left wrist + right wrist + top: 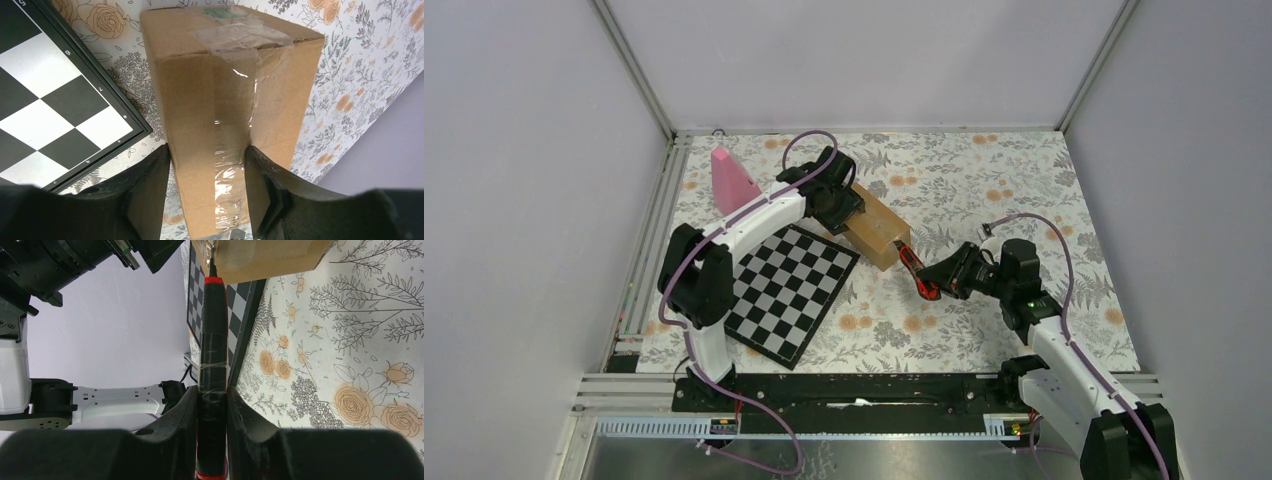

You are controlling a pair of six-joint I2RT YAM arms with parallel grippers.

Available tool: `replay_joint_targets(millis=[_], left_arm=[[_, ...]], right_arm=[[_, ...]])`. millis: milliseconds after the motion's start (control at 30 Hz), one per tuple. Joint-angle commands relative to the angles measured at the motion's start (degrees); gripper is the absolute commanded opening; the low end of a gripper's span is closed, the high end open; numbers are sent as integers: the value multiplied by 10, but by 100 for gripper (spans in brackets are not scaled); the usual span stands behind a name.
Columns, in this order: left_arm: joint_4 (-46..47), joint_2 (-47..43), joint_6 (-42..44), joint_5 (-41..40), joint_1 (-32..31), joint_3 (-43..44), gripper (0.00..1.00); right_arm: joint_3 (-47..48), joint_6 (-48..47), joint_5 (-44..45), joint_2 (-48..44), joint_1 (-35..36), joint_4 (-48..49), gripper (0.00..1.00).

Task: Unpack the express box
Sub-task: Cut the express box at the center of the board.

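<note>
**Item: taped box, held for cutting**

- Pink cone [732, 180]: far left, well apart from the work; ignore it.
- Chessboard [789, 290]: flat on the tablecloth [1024, 190], its far corner just beside the box.
- Left gripper [839, 205]: jaws closed on the sides of the box, steadying it.
- Box [879, 232]: far centre, lying on the tablecloth, seams under clear tape [235, 125].
- Cutter [916, 272]: red and black, its tip at the box's near end.
- Right gripper [944, 278]: jaws clamped on the cutter handle.

Handling note: probably the tape cut. Grip the box firmly, run the blade shallow along the taped seam, and stop short of the left fingers [150, 185]
</note>
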Motion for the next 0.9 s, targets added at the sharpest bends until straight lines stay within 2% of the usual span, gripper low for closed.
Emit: replay_joint_targets(millis=[0,867], left_arm=[[3,-31,6,10,4,-3,1],[3,-33,7,12,4,-4,1]], right_arm=[[32,-9,-13,-5,-15,2,0],[34,-5,-11,8,-38,24,0]])
